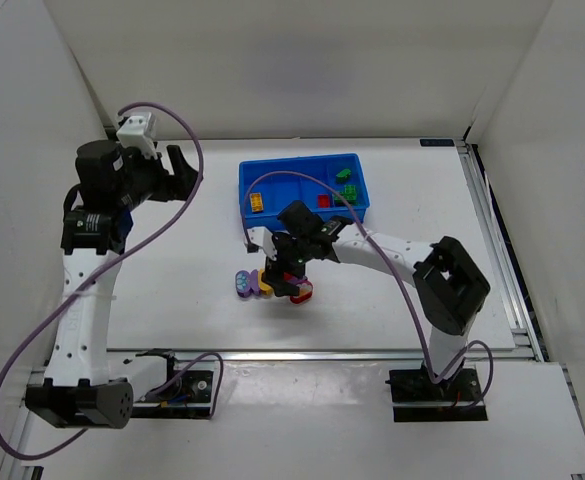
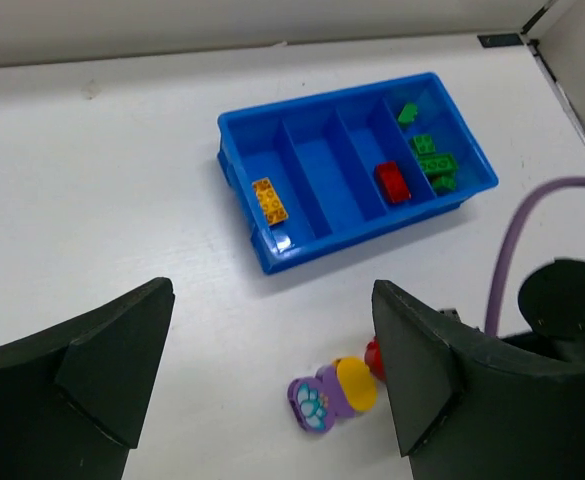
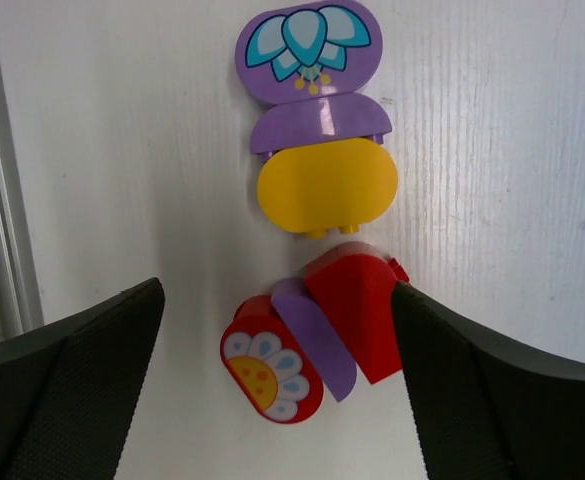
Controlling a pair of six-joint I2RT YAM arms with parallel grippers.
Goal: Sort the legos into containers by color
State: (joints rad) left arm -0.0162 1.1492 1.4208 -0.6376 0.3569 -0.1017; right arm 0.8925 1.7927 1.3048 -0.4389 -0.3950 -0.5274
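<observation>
Partly sorted: yellow brick, red brick, green bricks in tray; cluster remaining on worktop; both jaws open, empty.

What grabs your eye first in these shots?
The bright blue rectangular plastic tray at the far middle of the white table: a yellow-orange studded brick in its left end compartment, a red brick in the third, green bricks in the right end one. Nearer the arms, a huddle of purple, yellow and red rounded plastic pieces lies loose, the right hand open over the red ones.
</observation>
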